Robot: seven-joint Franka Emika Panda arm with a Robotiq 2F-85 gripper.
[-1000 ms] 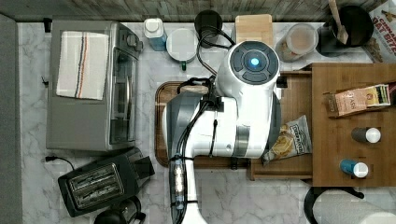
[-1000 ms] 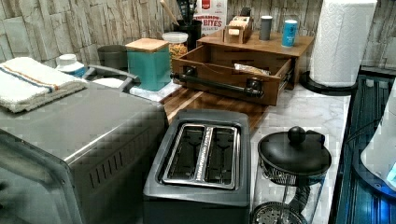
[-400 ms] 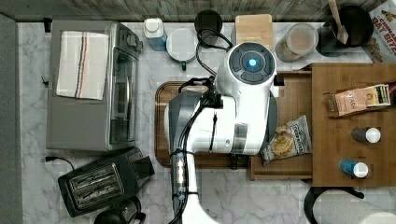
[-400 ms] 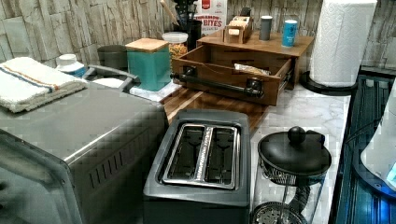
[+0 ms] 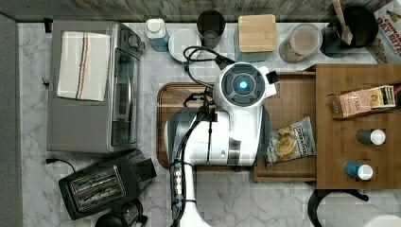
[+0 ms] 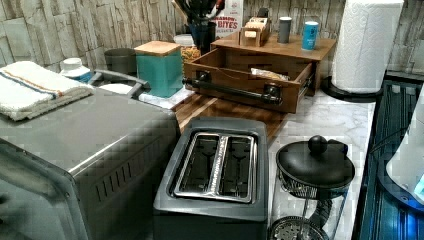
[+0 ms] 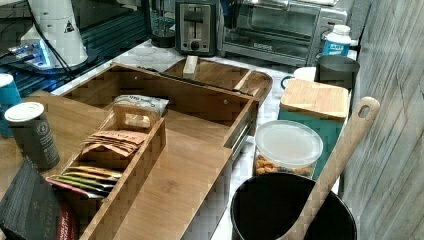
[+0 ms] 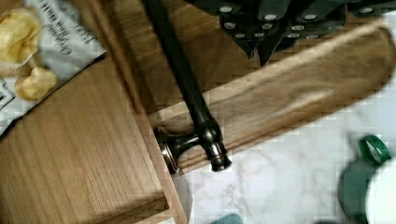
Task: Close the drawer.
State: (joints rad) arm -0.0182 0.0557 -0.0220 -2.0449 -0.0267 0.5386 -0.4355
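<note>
The drawer [image 5: 288, 101], a shallow box of medium-brown wood with raised sides, sits right of centre in the top view, pulled out from under the flat wooden cabinet top [image 5: 357, 120] toward the frame's left. In the left view it lies in the upper middle [image 6: 240, 75], its long black bar handle [image 6: 232, 90] running across the front panel on two round posts. A crinkled chip bag [image 5: 288, 142] rests on the drawer's smooth floor. The white, rounded robot arm [image 5: 227, 127] covers the drawer's front edge in the top view, above a darker wooden tray [image 5: 165, 118] with rounded corners lying on the veined marble counter [image 5: 227, 194]. In the wrist view the gripper [image 8: 261, 44] shows as dark fingers just beside the cylindrical bar handle and apart from it; whether they are spread or pressed together I cannot tell.
</note>
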